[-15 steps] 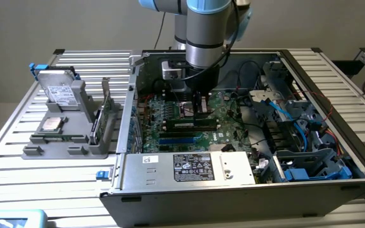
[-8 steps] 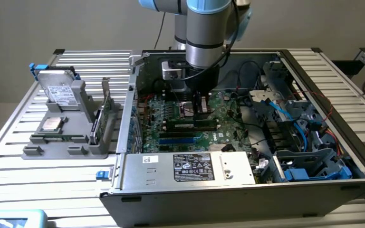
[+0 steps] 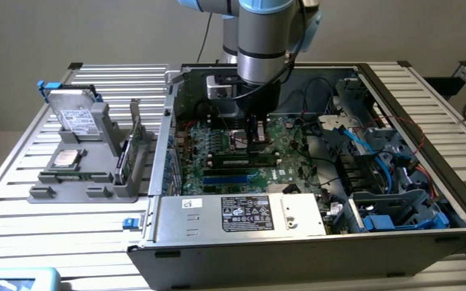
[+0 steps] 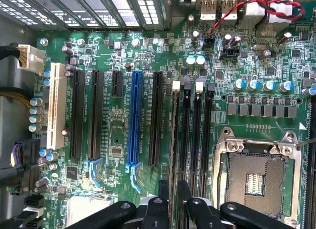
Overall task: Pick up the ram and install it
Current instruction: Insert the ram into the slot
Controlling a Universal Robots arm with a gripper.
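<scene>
Jaws (image 4: 174, 199) parted slightly astride the ram (image 4: 174, 140), the thin stick standing on edge in a memory slot just beside the empty processor socket (image 4: 256, 182) on the green motherboard (image 4: 118, 135).

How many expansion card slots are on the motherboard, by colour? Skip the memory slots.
White slot: 1
Blue slot: 1
Black slots: 4 (three long, one short)
Total: 6
</scene>
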